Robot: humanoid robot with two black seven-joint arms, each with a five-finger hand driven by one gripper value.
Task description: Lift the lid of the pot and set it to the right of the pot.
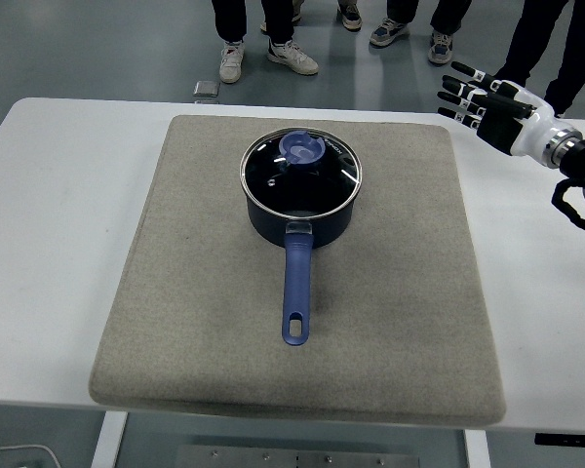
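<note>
The right hand (483,102), black-fingered and spread wide, holding nothing, hovers well right of the dark blue long-handled saucepan (300,210) on the grey felt mat (409,292), whose round glass lid (300,173) sits closed, knob up for grasping.

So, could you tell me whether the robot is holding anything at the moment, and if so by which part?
Nothing is held. The right hand hovers open at the table's far right, apart from the pot, whose glass lid is on.
</note>
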